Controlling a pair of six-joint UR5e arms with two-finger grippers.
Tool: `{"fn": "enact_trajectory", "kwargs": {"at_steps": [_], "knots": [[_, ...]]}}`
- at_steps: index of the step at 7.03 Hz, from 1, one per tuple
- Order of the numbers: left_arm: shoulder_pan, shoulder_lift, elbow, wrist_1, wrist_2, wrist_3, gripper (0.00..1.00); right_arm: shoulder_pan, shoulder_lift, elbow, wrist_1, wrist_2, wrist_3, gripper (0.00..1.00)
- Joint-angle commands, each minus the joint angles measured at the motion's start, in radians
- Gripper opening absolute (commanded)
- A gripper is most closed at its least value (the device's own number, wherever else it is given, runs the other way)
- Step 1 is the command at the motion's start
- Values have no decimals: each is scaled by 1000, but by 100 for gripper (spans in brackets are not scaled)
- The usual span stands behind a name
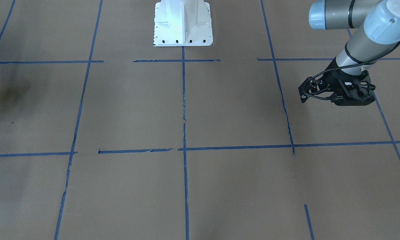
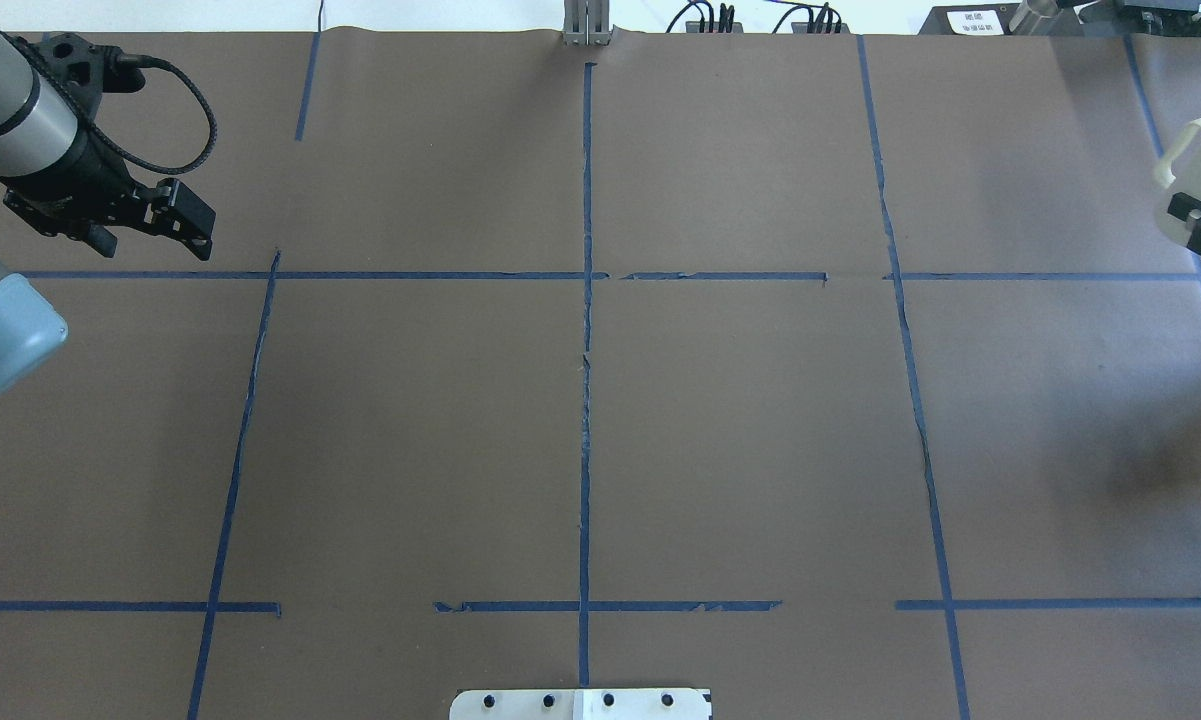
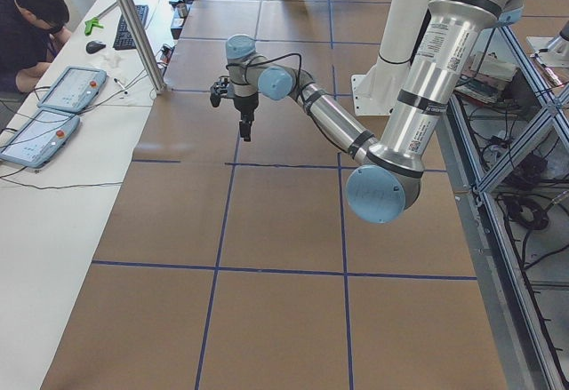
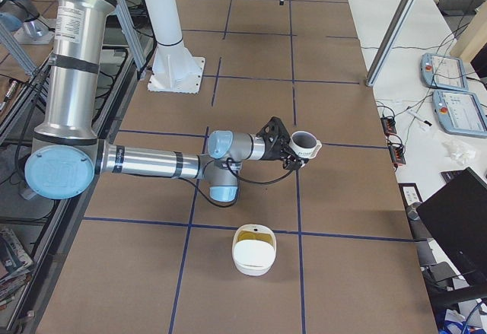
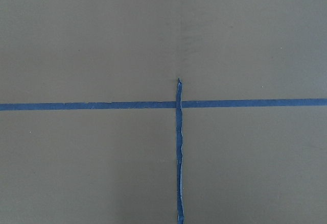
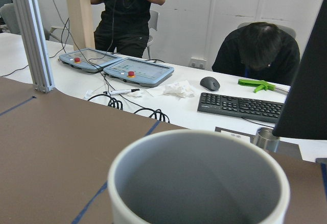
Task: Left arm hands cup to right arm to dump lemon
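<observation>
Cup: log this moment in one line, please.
cup: tipped, nothing seen inside | right hand: shut on cup | left hand: empty, far from cup | bowl: something yellow inside

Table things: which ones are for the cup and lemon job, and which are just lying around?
For the job: cup, right gripper holding it, left gripper, white bowl with something yellow inside.
Just lying about: keyboard, mouse, control tablets.

table (image 2: 410, 450) — blue tape grid (image 5: 102, 105) | white desk (image 3: 53, 230) — keyboard (image 6: 237, 106) | white wall (image 6: 230, 9)
</observation>
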Motion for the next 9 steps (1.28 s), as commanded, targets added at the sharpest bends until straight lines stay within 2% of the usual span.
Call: {"fn": "enact_trajectory", "kwargs": {"at_steps": [1, 2, 3, 5, 6, 7, 8, 9], "knots": [[20, -8, -7, -1, -3, 5, 100, -73, 125, -5, -140, -8, -122, 8], [57, -24, -8, 1, 0, -1, 100, -110, 212, -2, -224, -20, -121, 8], [80, -54, -2, 2, -5, -7, 100, -176, 255, -3, -266, -80, -121, 8], [83, -93, 2, 10, -9, -81, 100, -330, 388, 6, -395, -263, -121, 8], [85, -140, 27, 2, -9, -140, 100, -418, 453, 0, -422, -360, -119, 9], [98, -203, 60, -1, -9, -242, 100, -476, 505, 1, -454, -434, -115, 10], [121, -240, 71, -1, -9, -284, 100, -518, 544, 0, -473, -468, -78, 12], [123, -281, 91, 1, -11, -315, 100, -568, 603, -2, -546, -525, -46, 16]]}}
